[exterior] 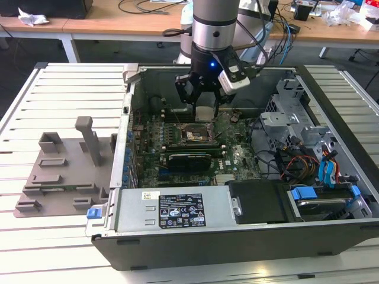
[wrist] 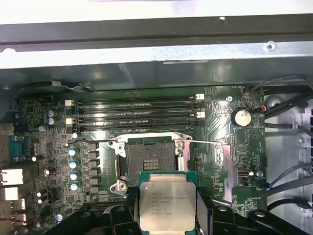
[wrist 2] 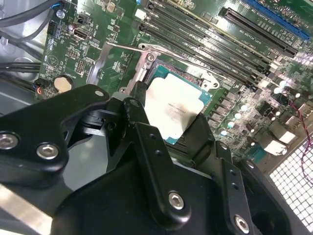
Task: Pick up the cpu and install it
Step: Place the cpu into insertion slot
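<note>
My gripper (exterior: 204, 105) hangs inside the open computer case (exterior: 249, 236), shut on the cpu (exterior: 204, 113), a small pale silver square chip. In both wrist views the cpu (wrist 2: 173, 110) (wrist: 167, 203) sits flat between the black fingers (wrist 2: 138, 113), which press on two opposite edges. The open socket (wrist: 149, 161) of the green motherboard (wrist: 220, 122) lies just below and beside the chip, with its metal frame lifted and its lever (wrist: 215, 143) swung out. In the exterior view the socket (exterior: 192, 135) shows dark and bare under the gripper.
A grey plastic holder block (exterior: 65, 165) with upright posts lies on the slatted table at the exterior view's left. Memory slots (wrist: 137, 110) run beside the socket. Drive cages and cables (exterior: 308, 154) fill the case's right side. A wooden desk (exterior: 118, 18) stands behind.
</note>
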### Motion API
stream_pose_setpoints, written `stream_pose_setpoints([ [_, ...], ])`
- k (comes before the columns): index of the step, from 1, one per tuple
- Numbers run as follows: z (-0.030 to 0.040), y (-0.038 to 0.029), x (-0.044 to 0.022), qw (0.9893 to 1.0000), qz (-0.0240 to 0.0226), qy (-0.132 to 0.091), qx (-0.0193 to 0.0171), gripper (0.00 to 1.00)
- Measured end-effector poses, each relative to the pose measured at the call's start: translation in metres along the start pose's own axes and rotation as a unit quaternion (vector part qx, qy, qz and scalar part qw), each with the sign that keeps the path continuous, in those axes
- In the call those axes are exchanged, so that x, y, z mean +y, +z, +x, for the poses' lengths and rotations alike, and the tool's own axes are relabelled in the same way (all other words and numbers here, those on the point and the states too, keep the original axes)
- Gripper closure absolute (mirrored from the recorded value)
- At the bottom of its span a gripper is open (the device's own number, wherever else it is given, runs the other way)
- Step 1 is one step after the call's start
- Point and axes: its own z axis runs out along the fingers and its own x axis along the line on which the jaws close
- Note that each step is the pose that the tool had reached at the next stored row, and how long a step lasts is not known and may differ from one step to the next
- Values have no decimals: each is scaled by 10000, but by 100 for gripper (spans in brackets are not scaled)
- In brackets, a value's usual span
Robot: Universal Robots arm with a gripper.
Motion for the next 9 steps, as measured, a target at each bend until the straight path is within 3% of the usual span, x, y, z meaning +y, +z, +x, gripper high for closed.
stream_pose_setpoints([
  [9,0,1,0,9998,7,176,2,45],
])
